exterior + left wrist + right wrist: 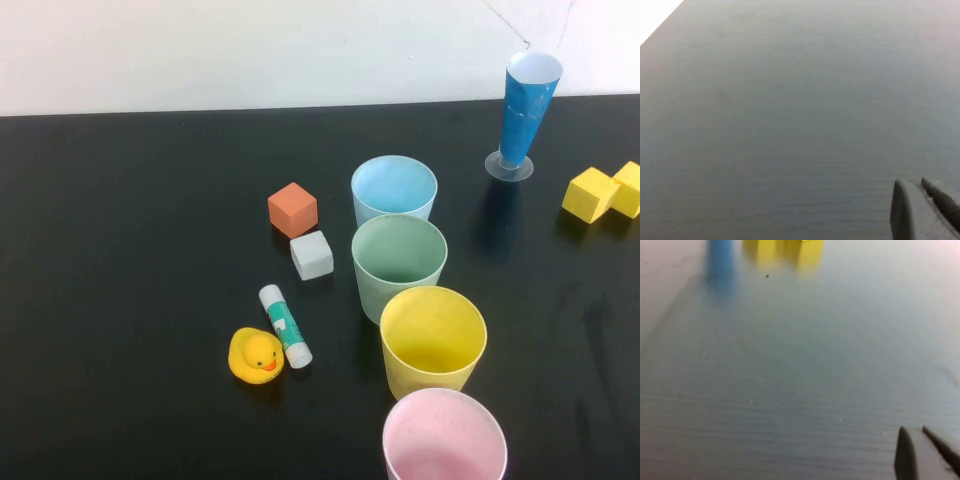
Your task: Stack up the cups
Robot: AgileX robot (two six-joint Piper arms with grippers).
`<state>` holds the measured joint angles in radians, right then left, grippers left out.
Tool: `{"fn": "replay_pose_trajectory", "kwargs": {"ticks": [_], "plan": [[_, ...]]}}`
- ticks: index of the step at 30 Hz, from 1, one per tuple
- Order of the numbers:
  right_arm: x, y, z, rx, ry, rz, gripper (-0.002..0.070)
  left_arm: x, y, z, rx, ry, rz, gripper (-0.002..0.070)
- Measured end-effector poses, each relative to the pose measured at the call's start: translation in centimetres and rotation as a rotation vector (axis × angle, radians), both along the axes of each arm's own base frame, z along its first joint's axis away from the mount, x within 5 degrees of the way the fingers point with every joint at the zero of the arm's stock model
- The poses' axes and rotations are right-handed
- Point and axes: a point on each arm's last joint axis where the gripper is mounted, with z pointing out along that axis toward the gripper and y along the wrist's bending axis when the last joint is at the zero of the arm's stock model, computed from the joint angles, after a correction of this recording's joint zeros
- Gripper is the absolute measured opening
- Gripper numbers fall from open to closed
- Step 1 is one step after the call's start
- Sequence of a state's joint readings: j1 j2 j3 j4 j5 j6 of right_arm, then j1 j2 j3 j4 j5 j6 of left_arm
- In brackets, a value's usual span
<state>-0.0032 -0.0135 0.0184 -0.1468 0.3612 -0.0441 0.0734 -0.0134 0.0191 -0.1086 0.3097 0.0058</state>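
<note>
Both claws sit closed with nothing in them: the left gripper (920, 210) shows only in its own wrist view, low over bare black table (120, 250), and the right gripper (925, 455) likewise in its wrist view, over bare table with the yellow blocks (785, 247) and the blue cone (720, 260) blurred far ahead of it. Neither arm appears in the high view.

Nearest the robot, the pink cup (444, 440) stands upright, cut off by the picture's lower edge. Just beyond it is the yellow cup (433, 340), then the green cup (398, 265), then the blue cup (394, 190); all four stand mouth up in a close row running away from the robot and slightly leftward, rims nearly touching or overlapping in view.

Left of the row lie a rubber duck (256, 356) and, just beside it, a glue stick (285, 325) on its side. Farther on sit a white cube (312, 255) and an orange cube (292, 209), close together, near the green and blue cups.

Wide bare table spreads over the whole left side. To the right of the row is an open strip, with the yellow blocks by the right edge and the cone standing on its clear foot near the far edge, where table meets white wall (250, 50)
</note>
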Motion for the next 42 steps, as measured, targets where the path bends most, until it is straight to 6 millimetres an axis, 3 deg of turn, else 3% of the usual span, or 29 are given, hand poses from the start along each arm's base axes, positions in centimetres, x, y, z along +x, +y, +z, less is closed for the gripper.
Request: {"fn": "replay_pose_trajectory", "kwargs": {"ticks": [24, 31, 37, 39, 42], "plan": [[0.0, -0.1, 0.0, -0.043, 0.001, 0.003, -0.0003, 0.0, -0.1, 0.0, 0.002, 0.0, -0.028, 0.0001], [0.0, 0.1, 0.0, 0.012, 0.0, 0.003, -0.0003, 0.0, -0.1, 0.0, 0.002, 0.0, -0.028, 0.0001], [0.1, 0.8, 0.0, 0.242, -0.014, 0.011, -0.0003, 0.1, -0.2, 0.4, -0.038, -0.041, -0.024, 0.0001], [0.1, 1.3, 0.0, 0.434, -0.016, 0.004, -0.0003, 0.2, -0.4, 0.8, -0.219, -0.092, -0.012, 0.0001], [0.1, 2.2, 0.3, 0.78, -0.007, -0.008, -0.0003, 0.3, -0.7, 1.7, -0.633, -0.183, 0.027, 0.0001]]}}
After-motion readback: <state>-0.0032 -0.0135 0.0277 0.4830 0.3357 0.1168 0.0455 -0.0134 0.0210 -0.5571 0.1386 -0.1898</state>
